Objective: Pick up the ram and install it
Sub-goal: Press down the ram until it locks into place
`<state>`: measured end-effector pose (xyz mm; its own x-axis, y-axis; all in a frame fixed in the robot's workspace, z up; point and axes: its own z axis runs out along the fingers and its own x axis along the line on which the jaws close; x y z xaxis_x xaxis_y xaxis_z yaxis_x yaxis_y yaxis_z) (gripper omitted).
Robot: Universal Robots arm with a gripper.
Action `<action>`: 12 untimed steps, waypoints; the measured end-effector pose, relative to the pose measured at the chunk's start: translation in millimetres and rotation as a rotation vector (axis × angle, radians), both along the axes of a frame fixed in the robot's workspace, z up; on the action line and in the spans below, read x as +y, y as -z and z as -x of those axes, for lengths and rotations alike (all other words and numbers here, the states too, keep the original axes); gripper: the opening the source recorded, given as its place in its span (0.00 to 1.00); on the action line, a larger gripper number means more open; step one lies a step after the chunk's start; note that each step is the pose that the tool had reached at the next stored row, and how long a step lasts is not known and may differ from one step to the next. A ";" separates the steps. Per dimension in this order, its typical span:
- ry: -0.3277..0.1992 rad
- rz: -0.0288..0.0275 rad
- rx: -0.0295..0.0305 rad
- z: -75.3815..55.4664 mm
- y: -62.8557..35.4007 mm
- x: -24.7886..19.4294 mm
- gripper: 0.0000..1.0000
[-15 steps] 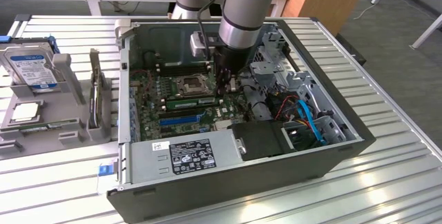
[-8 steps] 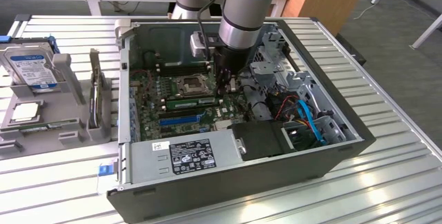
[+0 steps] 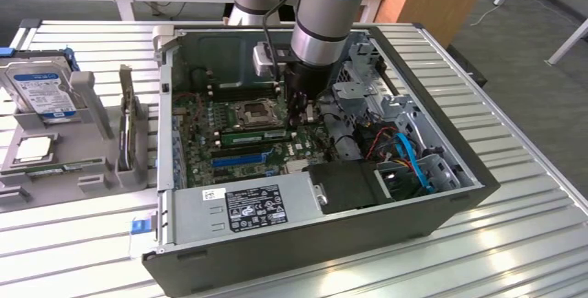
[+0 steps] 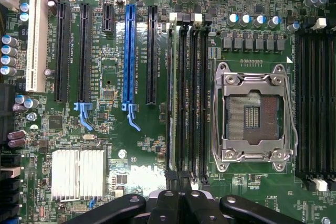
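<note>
We saw the gripper (image 4: 178, 195) closed tight (holding nothing) directly above the ram (image 3: 255, 136), which sat seated in one slot at the CPU socket's (image 4: 254, 115) nine o'clock, among four slots.

No legible text: labels on power supply (image 3: 253, 205) and hard drive (image 3: 41, 91) too small to read.

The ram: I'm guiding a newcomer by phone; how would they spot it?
In the open computer case, find the square metal CPU socket. The ram sits beside it on the blue slot's side: a green stick among black slots.
</note>
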<state>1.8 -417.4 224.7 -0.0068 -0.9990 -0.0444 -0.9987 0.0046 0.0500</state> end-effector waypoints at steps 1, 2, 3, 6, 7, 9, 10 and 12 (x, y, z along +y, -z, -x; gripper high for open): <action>0.000 -0.0001 0.0000 0.0 0.0 0.0 0.10; 0.000 -0.0001 0.0001 0.0 0.0 0.0 0.10; 0.000 -0.0001 0.0000 0.0 0.0 0.0 0.10; 0.000 -0.0001 0.0000 0.0 0.4 0.0 0.10; 0.000 0.0000 0.0001 0.0 0.5 0.0 0.10; 0.000 -0.0001 0.0001 0.0 0.6 0.0 0.10; 0.000 -0.0001 0.0001 0.0 0.7 0.0 0.10; 0.000 -0.0001 0.0000 0.0 0.7 0.0 0.10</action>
<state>1.8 -417.5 224.1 -0.0068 -0.9990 -0.0446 -0.9987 0.0046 0.0500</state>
